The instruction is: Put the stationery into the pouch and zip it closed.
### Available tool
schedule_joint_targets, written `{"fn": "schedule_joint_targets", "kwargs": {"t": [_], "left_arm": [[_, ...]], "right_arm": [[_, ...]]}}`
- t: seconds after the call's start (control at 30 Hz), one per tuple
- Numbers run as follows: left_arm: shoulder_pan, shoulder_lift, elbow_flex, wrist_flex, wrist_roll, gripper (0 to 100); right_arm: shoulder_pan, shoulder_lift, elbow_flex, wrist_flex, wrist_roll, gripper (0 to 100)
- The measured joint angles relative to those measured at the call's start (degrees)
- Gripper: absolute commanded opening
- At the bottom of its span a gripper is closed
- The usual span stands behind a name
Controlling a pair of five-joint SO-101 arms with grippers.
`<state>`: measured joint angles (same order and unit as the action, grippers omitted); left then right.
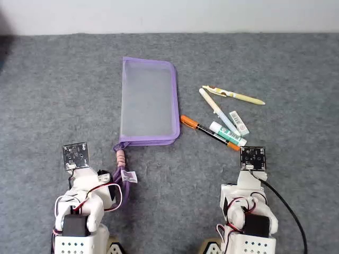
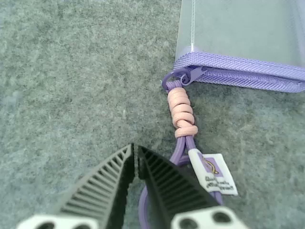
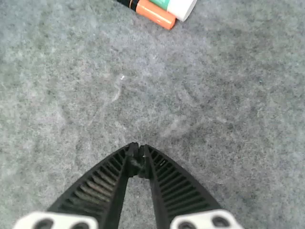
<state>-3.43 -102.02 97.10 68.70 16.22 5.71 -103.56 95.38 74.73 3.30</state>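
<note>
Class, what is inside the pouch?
Through the see-through side of the pouch only grey shows, no stationery; the pens lie on the mat beside it. Its purple edging hides whatever may sit along the rim.

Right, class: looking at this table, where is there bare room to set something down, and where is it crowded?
Bare: the mat left of the pouch, the stretch between the left arm and right arm, the mat right of the pens. Crowded: pens bunched beside the pouch, the orange pen close to its corner; the strap trails by the left tool.
</note>
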Motion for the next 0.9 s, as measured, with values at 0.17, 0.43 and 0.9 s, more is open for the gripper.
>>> {"fn": "schedule_joint_targets", "kwargs": {"t": [0.17,0.43,0.9], "left_arm": [[0.0,0.0,0.0,0.0,0.0,2],[0.0,0.0,0.0,0.0,0.0,2],[0.0,0.0,0.0,0.0,0.0,2]], "right_arm": [[0.0,0.0,0.0,0.0,0.0,1.1],[0.0,0.0,0.0,-5.4,6.2,0.8],[-19.4,17.0,-24.4,-7.3,-3.3,0.9]]}}
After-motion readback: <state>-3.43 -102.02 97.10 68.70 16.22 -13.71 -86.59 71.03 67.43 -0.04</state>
